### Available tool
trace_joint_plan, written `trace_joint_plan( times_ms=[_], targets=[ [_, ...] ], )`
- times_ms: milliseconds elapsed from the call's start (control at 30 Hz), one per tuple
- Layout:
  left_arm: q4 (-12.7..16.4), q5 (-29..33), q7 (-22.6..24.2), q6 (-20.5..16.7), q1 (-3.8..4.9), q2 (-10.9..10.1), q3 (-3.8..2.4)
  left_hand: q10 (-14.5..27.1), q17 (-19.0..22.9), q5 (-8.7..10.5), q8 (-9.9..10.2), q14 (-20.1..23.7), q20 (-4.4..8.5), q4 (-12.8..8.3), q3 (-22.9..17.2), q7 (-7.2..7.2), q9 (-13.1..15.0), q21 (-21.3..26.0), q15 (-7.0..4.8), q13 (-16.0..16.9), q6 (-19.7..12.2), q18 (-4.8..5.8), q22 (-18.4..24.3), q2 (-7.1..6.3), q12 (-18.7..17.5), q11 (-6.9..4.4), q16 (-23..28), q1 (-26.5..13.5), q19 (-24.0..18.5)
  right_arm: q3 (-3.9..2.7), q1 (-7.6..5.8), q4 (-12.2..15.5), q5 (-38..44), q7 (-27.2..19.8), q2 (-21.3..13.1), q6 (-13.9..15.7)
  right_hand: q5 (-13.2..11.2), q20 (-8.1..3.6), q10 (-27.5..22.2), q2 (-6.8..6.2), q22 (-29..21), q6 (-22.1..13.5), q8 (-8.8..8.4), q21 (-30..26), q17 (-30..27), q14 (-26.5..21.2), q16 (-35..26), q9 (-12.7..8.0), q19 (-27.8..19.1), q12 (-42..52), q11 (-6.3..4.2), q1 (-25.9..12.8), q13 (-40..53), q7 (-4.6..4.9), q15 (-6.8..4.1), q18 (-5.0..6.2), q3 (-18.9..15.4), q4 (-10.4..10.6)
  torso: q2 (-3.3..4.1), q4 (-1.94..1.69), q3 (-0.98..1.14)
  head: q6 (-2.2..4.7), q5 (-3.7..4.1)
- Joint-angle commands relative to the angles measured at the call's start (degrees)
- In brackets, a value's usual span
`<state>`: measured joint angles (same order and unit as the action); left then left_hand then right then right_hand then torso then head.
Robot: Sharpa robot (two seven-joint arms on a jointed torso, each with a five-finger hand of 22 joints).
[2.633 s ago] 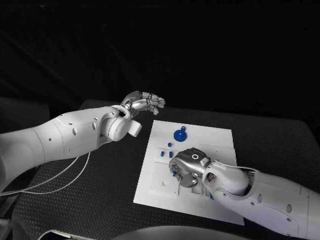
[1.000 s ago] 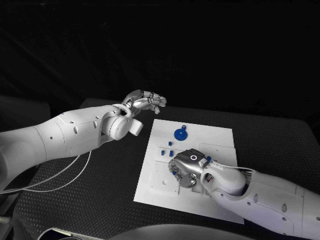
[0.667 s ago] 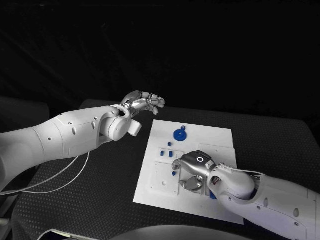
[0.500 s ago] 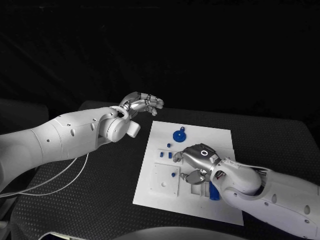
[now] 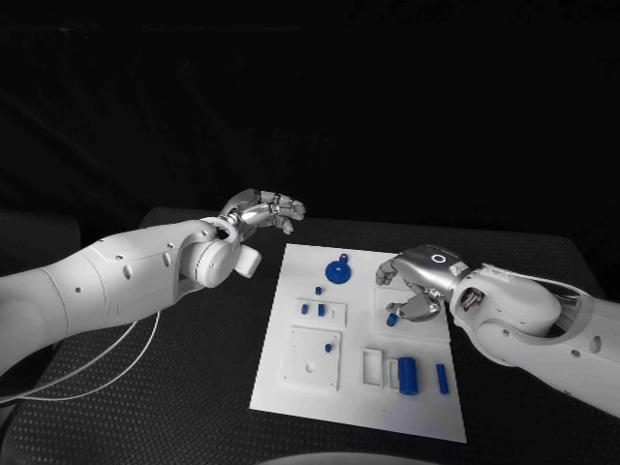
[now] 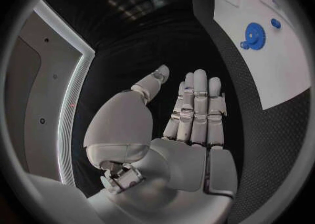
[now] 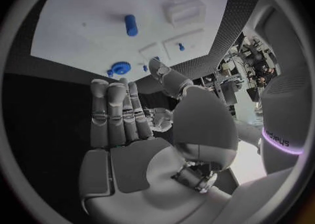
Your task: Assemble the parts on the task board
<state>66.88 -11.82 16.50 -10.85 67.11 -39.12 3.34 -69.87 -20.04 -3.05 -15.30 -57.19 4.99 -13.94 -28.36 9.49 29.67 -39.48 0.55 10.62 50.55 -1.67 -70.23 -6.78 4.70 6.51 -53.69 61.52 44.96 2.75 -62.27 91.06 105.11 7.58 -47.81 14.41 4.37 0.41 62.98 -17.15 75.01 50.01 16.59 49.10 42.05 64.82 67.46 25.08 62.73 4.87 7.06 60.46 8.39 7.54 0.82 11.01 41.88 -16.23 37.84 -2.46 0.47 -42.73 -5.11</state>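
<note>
Head view first: the task board (image 5: 310, 387) lies in the middle of the black table (image 5: 184, 397), and the right hand (image 5: 419, 281) hangs above its right edge with nothing in it, fingers loosely apart, straight in its wrist view; the left hand (image 5: 265, 210) waits off the board's far left corner, also holding nothing, fingers extended side by side in its own wrist view. The step in hand looks like choosing the next part; I judge that the small blue peg (image 5: 391, 317) just under the right hand is the nearest candidate, so the hand should come down from above, pinch it without nudging the neighbours, and carry it upright to its socket. The blue gear (image 5: 339, 271) stands near the far end; two longer blue cylinders (image 5: 408, 375) lie near the near right corner beside a white block (image 5: 373, 365); small blue pins (image 5: 313, 310) stand in a square insert on the left. The table is dark and matt, giving strong contrast; the room behind it is black and unlit.
</note>
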Motion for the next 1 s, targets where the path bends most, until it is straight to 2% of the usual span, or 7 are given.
trace_joint_plan(
  times_ms=[33,133,300,467,700,767,1000],
  targets=[
    [-0.1,0.3,0.3,0.8,0.04,0.1,-0.03,0.4,-0.1,-0.18,-0.3,-0.3,0.03,-0.3,0.0,0.06,-0.1,0.3,0.08,-0.1,-0.5,-0.42,-0.1,0.44,-0.2,-0.14,0.4,-0.1,0.4,0.10,0.06,-0.8,-2.1,0.4,0.1,-8.6,-0.2,0.28,-0.7,-0.05,1.2,-0.3,0.03,0.4,-0.1,-0.2,0.2,-0.1,-0.3,-0.3,0.28,-0.8,-0.3,-0.35,0.08,3.99,-1.2,-0.2,-0.03,0.00,0.02,0.19,0.34],
    [-0.1,0.3,0.4,0.7,0.04,0.2,-0.03,0.4,-0.1,-0.18,-0.3,-0.3,0.03,-0.3,0.0,0.06,-0.1,0.3,0.08,-0.1,-0.5,-0.42,-0.1,0.44,-0.2,-0.14,0.4,-0.1,0.4,0.32,0.08,-1.7,-1.3,0.8,0.4,-9.7,-1.0,0.54,-1.9,-0.08,1.2,-1.5,-0.38,0.1,-0.2,-1.1,0.0,-0.4,-1.3,-0.9,0.46,-1.7,-0.9,-0.95,0.22,3.99,-3.4,-0.4,0.02,-0.02,0.09,0.26,0.41],
    [-0.1,0.3,0.4,0.9,0.04,0.2,-0.03,0.4,-0.1,-0.18,-0.3,-0.3,0.02,-0.3,0.0,0.06,-0.1,0.3,0.09,-0.1,-0.5,-0.41,-0.1,0.44,-0.2,-0.13,0.4,-0.1,0.4,1.59,0.34,-3.3,-0.2,1.0,1.1,-10.1,-1.4,0.89,-3.7,-0.11,1.1,-3.7,-1.14,-0.1,-0.3,-2.1,0.0,-0.7,-2.4,-1.1,0.83,-2.0,-1.9,-1.93,0.59,3.99,-6.1,-0.3,0.07,-0.13,0.13,0.20,0.52],
    [-0.2,0.3,0.4,0.8,0.04,0.2,-0.03,0.4,-0.1,-0.18,-0.3,-0.3,0.02,-0.3,0.0,0.06,-0.1,0.3,0.09,-0.1,-0.5,-0.41,-0.1,0.45,-0.2,-0.13,0.4,-0.1,0.4,1.75,1.65,-4.7,0.5,0.5,2.3,-8.6,-1.6,0.93,-4.1,-0.08,1.1,-4.5,-1.16,-0.1,-0.4,-2.3,0.3,-0.7,-2.5,-0.8,0.88,-1.8,-2.3,-2.22,0.66,3.99,-7.2,-0.2,0.08,-0.16,0.12,-0.04,0.34],
    [-0.1,0.3,0.4,0.8,0.03,0.2,-0.03,0.4,-0.1,-0.18,-0.3,-0.3,0.02,-0.3,0.0,0.07,-0.1,0.4,0.09,-0.1,-0.5,-0.41,-0.1,0.46,-0.2,-0.13,0.4,-0.1,0.4,1.80,2.16,-5.8,1.4,0.1,3.3,-7.0,-1.6,0.63,-2.5,0.16,0.9,-3.4,0.05,0.0,-0.6,-1.7,0.7,0.0,-1.7,0.1,0.06,0.5,-2.3,-1.52,-0.15,3.99,-4.4,1.1,0.07,-0.27,0.11,-0.16,0.29],
    [-0.1,0.3,0.4,0.9,0.03,0.2,-0.03,0.4,-0.1,-0.18,-0.3,-0.3,0.01,-0.3,0.0,0.07,-0.1,0.4,0.09,-0.1,-0.5,-0.41,-0.1,0.47,-0.2,-0.13,0.5,-0.1,0.4,1.80,2.24,-5.9,1.5,-0.1,3.3,-7.0,-1.6,0.46,-0.4,0.29,0.9,-2.8,0.55,0.3,-0.6,-1.2,0.9,0.2,-1.1,1.3,-1.19,1.2,-1.9,-1.13,-1.24,3.99,-3.0,2.0,0.07,-0.24,0.09,-0.18,0.29],
    [-0.1,0.3,0.4,0.9,0.03,0.2,-0.03,0.4,-0.2,-0.18,-0.3,-0.3,0.00,-0.2,0.0,0.08,-0.1,0.4,0.11,-0.1,-0.5,-0.40,-0.1,0.57,-0.2,-0.12,0.5,-0.3,0.4,1.81,2.34,-6.0,2.3,-0.2,3.3,-7.1,-1.6,-0.27,4.8,2.87,1.0,1.7,3.19,0.9,-1.0,0.4,1.1,1.2,0.2,3.9,-2.47,3.3,-1.0,-0.26,-2.55,3.99,0.9,4.3,0.08,-0.19,0.01,-0.41,0.28]
  ],
)
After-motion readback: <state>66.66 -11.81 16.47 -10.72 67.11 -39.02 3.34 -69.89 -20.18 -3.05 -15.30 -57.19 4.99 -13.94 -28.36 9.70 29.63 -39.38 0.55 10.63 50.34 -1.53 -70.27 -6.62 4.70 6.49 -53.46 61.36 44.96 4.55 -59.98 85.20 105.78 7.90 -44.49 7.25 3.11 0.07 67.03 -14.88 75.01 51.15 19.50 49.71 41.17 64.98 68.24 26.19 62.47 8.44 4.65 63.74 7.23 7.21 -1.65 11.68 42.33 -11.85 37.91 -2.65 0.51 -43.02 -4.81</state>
